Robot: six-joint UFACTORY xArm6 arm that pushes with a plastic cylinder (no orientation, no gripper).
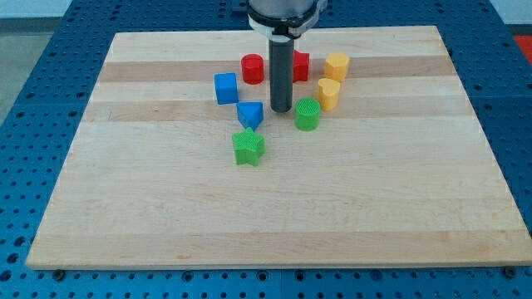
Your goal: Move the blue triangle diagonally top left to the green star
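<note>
The blue triangle (pixel 250 115) lies on the wooden board, just above the green star (pixel 248 147), with a small gap between them. My tip (pixel 281 110) rests on the board right of the blue triangle and left of the green round block (pixel 307 114). It stands close to the triangle's right side; I cannot tell whether it touches it. The rod rises from the tip to the view's top.
A blue cube (pixel 225 88) sits up-left of the triangle. A red cylinder (pixel 253 69) and a red block (pixel 300 66), partly hidden by the rod, lie behind. A yellow hexagon block (pixel 337 66) and a yellow block (pixel 329 94) lie to the right.
</note>
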